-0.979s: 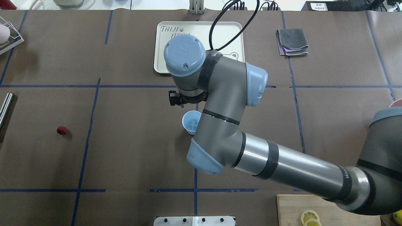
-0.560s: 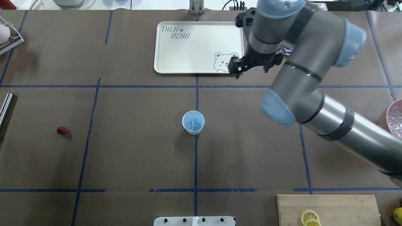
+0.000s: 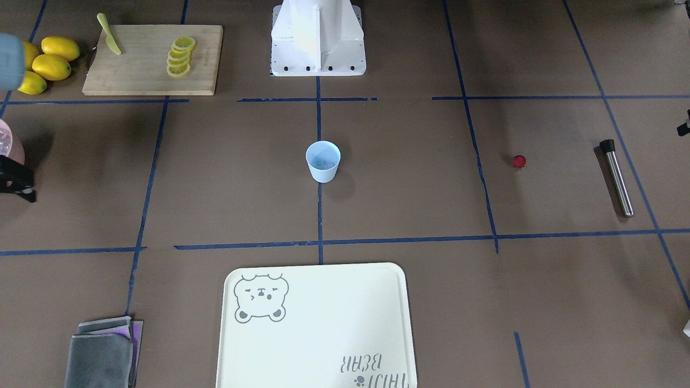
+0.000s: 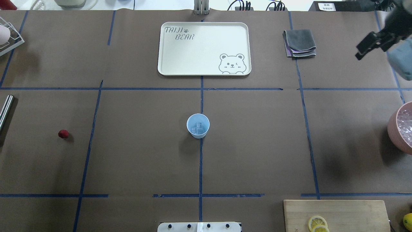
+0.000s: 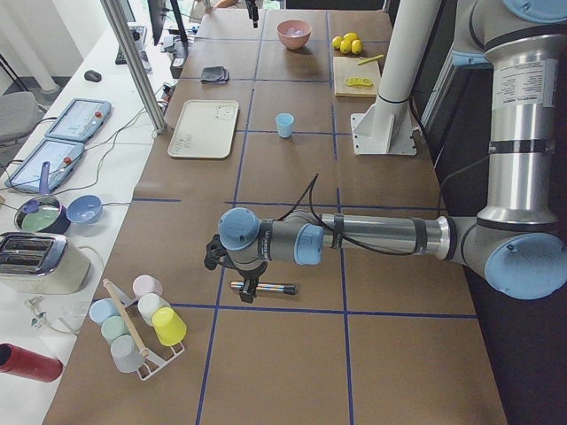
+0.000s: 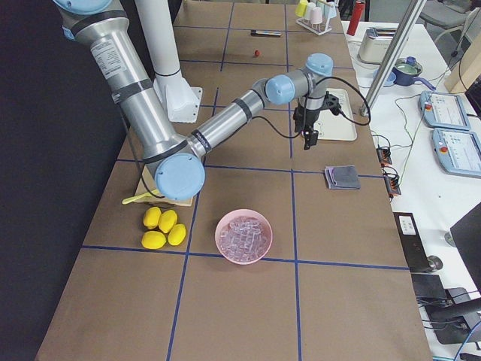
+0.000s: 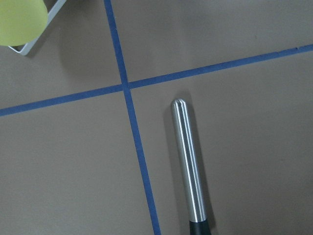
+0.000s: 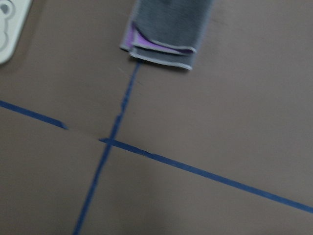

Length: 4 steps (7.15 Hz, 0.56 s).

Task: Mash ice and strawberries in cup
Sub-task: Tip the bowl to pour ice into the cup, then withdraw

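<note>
**Cup with ice at table centre; berry and both arms off to the sides**

Shows the small light-blue tapered plastic cup (image 4: pixel 198 125) upright on the brown table covering (image 4: pixel 257 145), astride the central blue tape line (image 4: pixel 200 161), touched by neither arm. Holds a few whitish-clear ice chunks (image 4: pixel 197 128) at its bottom. Locates the small round red strawberry (image 4: pixel 63 133) on the table well apart from the cup, toward the robot's left, roughly between the cup and the slim steel muddler with a black cap (image 3: pixel 617 178). Places the left gripper (image 5: pixel 251 285) over that muddler in the left side view; released or clenched, cannot tell. Places the right gripper (image 4: pixel 370 46) raised at the far right corner, to the right of the folded grey cloth (image 4: pixel 300 43), blurred; open. Sets the pink rounded bowl (image 4: pixel 394 129), filled with more ice, at the right edge, the cream bear-printed tray (image 4: pixel 193 58) beyond the cup, and the wooden board (image 4: pixel 354 212) with lemon slices (image 4: pixel 317 223) at the near right.
</note>
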Each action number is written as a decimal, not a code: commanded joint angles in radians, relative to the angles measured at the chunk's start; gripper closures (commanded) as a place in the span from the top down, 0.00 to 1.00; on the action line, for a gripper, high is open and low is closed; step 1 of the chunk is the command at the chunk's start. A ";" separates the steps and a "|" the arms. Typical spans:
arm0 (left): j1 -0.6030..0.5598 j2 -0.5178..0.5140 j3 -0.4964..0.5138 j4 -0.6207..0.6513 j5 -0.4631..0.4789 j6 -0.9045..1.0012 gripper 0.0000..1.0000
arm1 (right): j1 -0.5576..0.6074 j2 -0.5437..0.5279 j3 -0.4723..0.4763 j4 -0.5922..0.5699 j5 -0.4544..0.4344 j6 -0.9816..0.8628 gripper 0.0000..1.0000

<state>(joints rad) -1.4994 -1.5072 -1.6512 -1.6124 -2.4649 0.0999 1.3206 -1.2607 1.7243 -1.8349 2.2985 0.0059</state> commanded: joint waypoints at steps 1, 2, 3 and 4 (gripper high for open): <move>-0.019 0.002 -0.011 0.005 0.052 0.006 1.00 | 0.222 -0.174 -0.022 0.002 0.010 -0.239 1.00; -0.018 -0.001 -0.013 0.003 0.148 0.004 1.00 | 0.276 -0.253 -0.034 0.003 0.009 -0.345 1.00; -0.018 -0.013 -0.018 -0.010 0.223 0.001 1.00 | 0.317 -0.329 -0.044 0.014 0.015 -0.352 1.00; -0.018 -0.015 -0.018 -0.012 0.221 0.003 1.00 | 0.322 -0.403 -0.045 0.098 0.013 -0.339 1.00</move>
<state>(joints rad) -1.5164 -1.5163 -1.6669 -1.6187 -2.2782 0.1026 1.6147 -1.5709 1.6848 -1.8040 2.3111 -0.3238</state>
